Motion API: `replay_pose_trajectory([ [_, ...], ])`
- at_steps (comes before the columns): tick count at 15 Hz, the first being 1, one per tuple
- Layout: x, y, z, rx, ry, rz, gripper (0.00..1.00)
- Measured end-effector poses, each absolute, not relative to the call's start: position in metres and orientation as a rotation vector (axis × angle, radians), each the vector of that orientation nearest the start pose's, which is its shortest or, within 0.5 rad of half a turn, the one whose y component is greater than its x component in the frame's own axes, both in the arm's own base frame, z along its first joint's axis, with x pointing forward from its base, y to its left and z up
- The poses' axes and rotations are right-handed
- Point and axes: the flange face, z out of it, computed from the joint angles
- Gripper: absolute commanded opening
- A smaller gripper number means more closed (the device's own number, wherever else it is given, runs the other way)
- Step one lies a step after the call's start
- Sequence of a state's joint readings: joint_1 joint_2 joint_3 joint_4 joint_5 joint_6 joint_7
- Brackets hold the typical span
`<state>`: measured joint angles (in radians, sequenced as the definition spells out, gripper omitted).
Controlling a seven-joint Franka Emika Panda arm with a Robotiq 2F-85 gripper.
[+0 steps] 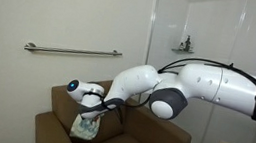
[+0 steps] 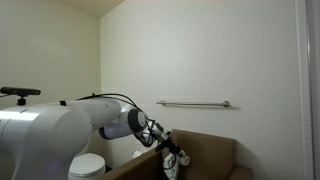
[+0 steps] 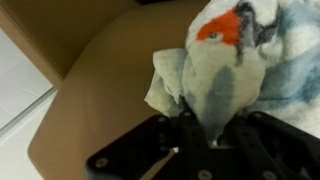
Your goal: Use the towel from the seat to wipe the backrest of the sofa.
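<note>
Black fingers (image 3: 186,135) of the gripper (image 3: 212,135) fill the bottom of the wrist view. They are clenched on a fold of the towel (image 3: 225,60), a pale cloth with grey-blue marks and one orange-red spot. At the left of this view a pale strip (image 3: 20,100) runs along the rounded edge of the brown sofa (image 3: 105,95). The towel bunches at the right, over the brown surface. Whether it presses on the sofa or only hangs close to it cannot be told.

In an exterior view a grab bar (image 1: 70,50) sits on the wall at the left, and open wall separates it from the sofa (image 1: 54,132) below. The gripper (image 1: 91,107) is at the left end of the backrest (image 1: 146,125), with the towel (image 1: 84,127) hanging under it. The white arm (image 1: 197,86) reaches in from the right.

In an exterior view the arm (image 2: 60,125) enters from the left and the gripper (image 2: 172,158) is at the left edge of the sofa (image 2: 210,150). Bare brown backrest (image 2: 215,145) stretches to the right under the grab bar (image 2: 195,103)
</note>
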<state>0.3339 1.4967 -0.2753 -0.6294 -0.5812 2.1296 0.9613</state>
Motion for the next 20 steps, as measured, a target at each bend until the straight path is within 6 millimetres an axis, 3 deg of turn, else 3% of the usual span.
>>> replay_pose_trajectory([
  [5, 0.756, 0.251, 0.055, 2.574, -0.221, 0.676, 0.06],
  [8, 0.752, 0.292, 0.070, 2.593, -0.087, 0.822, 0.06],
  [10, 0.755, 0.305, 0.091, 2.531, -0.005, 0.921, 0.06],
  [12, 0.765, 0.304, 0.116, 2.452, 0.053, 1.020, 0.07],
  [15, 0.786, 0.281, 0.152, 2.311, 0.100, 1.159, 0.07],
  [17, 0.799, 0.251, 0.163, 2.203, 0.097, 1.220, 0.07],
  [20, 0.814, 0.194, 0.163, 2.064, 0.058, 1.243, 0.07],
])
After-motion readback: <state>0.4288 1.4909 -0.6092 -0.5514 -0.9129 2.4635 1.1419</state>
